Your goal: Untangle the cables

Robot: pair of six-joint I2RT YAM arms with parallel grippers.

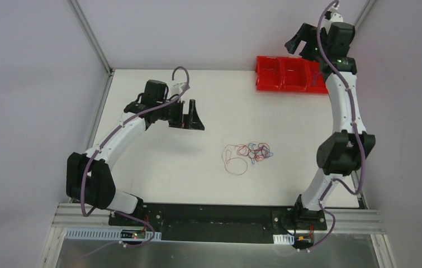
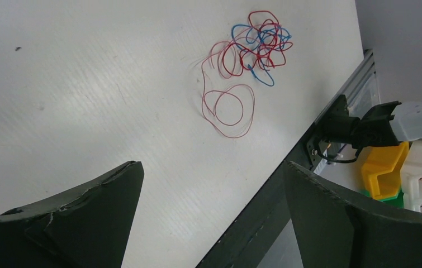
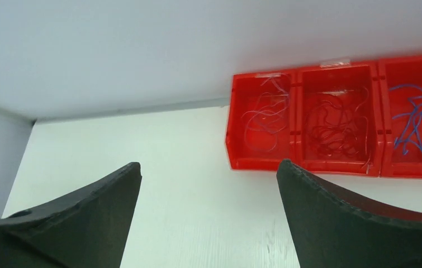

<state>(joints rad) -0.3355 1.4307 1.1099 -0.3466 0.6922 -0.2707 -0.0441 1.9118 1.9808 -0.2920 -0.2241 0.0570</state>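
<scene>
Your cables (image 1: 247, 153) lie in a red-and-blue tangle in the middle of the bench (image 1: 169, 167), between the two arms and touched by neither. Your left pincer (image 2: 213, 164) and right pincer (image 3: 208, 163) both hang released, gripping nothing. At the far right edge, three red bins (image 3: 297, 139) hold loose wires (image 3: 331, 125): pale, dark red, blue.

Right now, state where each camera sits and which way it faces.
Top external: above and behind, looking down at the table; left arm and right arm show.
Left wrist: looks down toward the cables; open left gripper shows.
Right wrist: faces the red bins at the far edge; open right gripper shows.
Shared: top and left wrist see the cables.
</scene>
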